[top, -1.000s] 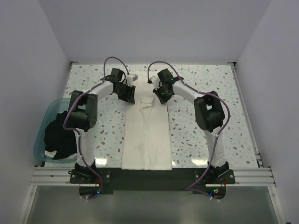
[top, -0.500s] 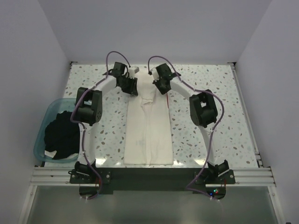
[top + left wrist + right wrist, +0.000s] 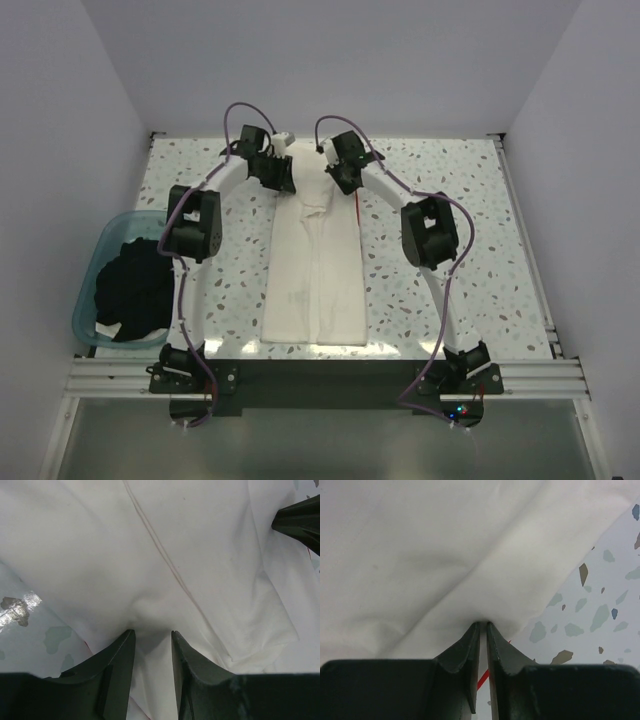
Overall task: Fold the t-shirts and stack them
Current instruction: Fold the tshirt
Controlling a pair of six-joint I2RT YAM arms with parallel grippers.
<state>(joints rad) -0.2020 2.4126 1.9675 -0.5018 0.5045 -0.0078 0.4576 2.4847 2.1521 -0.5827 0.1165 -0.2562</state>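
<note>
- Speckled counter (image 3: 480,250): white t-shirt (image 3: 315,270) folded into narrow creased strip.
- Long axis runs near to far.
- Far end pinched by right claw (image 3: 482,626).

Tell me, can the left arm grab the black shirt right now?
Probably not yet: the left claw is at the white shirt far away. The black shirt lies uncovered in the tub.

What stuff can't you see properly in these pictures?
The white t-shirt: its underside is folded out of sight in every view; only a red sliver shows by the right gripper.
The black t-shirt: bunched in the teal tub, top view, shape unclear; the white bit beside it is too small to name.
Left wrist view: a dark tip at upper right, cut off by the edge.
</note>
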